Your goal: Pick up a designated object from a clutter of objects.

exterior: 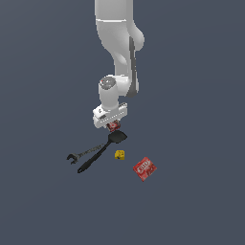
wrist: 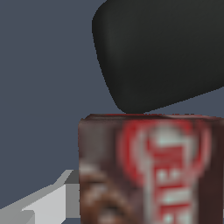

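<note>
The designated object, a dark red-brown box (exterior: 113, 126) with white lettering, sits between the fingers of my gripper (exterior: 113, 128), which is shut on it under the white hand. In the wrist view the box (wrist: 148, 170) fills the near field, and a light grey finger (wrist: 48, 203) lies against its side. The rest of the clutter lies nearby. The black spatula (exterior: 100, 152) has its blade (wrist: 162, 52) just beyond the box. I cannot tell whether the box touches the ground.
A dark metal wrench (exterior: 79, 155) lies alongside the spatula's handle, toward the exterior view's left. A tiny yellow cube (exterior: 119, 154) and a bright red flat packet (exterior: 144, 168) lie toward the exterior view's right of the spatula. The ground is plain dark grey.
</note>
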Tool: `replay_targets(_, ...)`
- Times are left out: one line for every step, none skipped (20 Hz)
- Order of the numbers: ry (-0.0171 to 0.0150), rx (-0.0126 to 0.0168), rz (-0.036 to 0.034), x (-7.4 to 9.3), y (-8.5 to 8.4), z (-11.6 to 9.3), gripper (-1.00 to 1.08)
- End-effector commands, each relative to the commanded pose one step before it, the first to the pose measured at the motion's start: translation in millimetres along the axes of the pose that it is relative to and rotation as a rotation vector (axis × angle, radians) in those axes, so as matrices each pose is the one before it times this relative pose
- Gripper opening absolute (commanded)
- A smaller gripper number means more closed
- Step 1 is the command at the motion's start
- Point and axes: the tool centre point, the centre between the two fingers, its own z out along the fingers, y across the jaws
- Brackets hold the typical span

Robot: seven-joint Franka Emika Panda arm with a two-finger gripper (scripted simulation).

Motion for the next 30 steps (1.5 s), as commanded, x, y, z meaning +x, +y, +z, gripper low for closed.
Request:
replay_targets(-0.0007, 0.00087, -0.00155, 0.13, -0.68, 0.57, -1.0)
replay_targets(0.0, 0.0, 0.0, 0.0, 0.0, 0.0, -1.0)
replay_targets(0.0, 0.0, 0.0, 0.0, 0.0, 0.0, -1.0)
replay_targets(0.0, 0.0, 0.0, 0.0, 0.0, 0.0, -1.0)
replay_targets(0.0, 0.0, 0.0, 0.0, 0.0, 0.0, -1.0)
replay_targets(0.00072, -0.00118, 0.00169, -0.12, 0.82, -0.48, -1.0)
replay_targets(0.0, 0.0, 0.0, 0.06, 0.05, -0.19, -1.0)
replay_targets(0.0, 0.0, 0.0, 0.18, 0.15, -0.57, -1.0)
replay_targets(0.0, 0.0, 0.0, 0.3, 0.25, -0.95, -1.0)
replay_targets(0.0, 0.0, 0.0, 0.42, 0.35, -1.33, -1.0)
replay_targets(0.0, 0.0, 0.0, 0.54, 0.45, -1.71, -1.0)
replay_targets(0.0, 0.0, 0.0, 0.65, 0.56, -2.09, -1.0)
replay_targets(0.0, 0.0, 0.0, 0.77, 0.66, -2.47, -1.0)
replay_targets(0.0, 0.0, 0.0, 0.88, 0.76, -2.84, -1.0)
replay_targets(0.0, 0.0, 0.0, 1.0, 0.87, -3.22, -1.0)
replay_targets(0.00032, 0.0006, 0.00013, 1.07, 1.03, -3.54, -1.0)
replay_targets(0.0, 0.0, 0.0, 1.23, 1.08, -3.97, -1.0)
replay_targets(0.0, 0.0, 0.0, 1.34, 1.19, -4.35, -1.0)
replay_targets(0.0, 0.0, 0.0, 1.45, 1.3, -4.73, -1.0)
replay_targets(0.0, 0.0, 0.0, 1.56, 1.41, -5.11, -1.0)
replay_targets(0.0, 0.0, 0.0, 1.68, 1.53, -5.5, -1.0)
replay_targets(0.0, 0.0, 0.0, 1.78, 1.65, -5.88, -1.0)
replay_targets(0.0, 0.0, 0.0, 1.89, 1.78, -6.28, -1.0)
replay_targets(-0.00056, -0.00034, 0.00021, 1.99, 1.95, -6.59, -1.0)
replay_targets(0.0, 0.0, 0.0, 2.12, 2.03, -7.08, -1.0)
replay_targets(-0.00051, -0.00044, 0.00014, 2.24, 2.16, -7.43, -1.0)
replay_targets(0.0, 0.0, 0.0, 2.28, 2.2, -7.61, -1.0)
replay_targets(0.0, 0.0, 0.0, 2.3, 2.22, -7.66, -1.0)
replay_targets(-0.00049, -0.00047, 0.00011, 2.34, 2.22, -7.67, -1.0)
replay_targets(0.0, 0.0, 0.0, 2.35, 2.25, -7.76, -1.0)
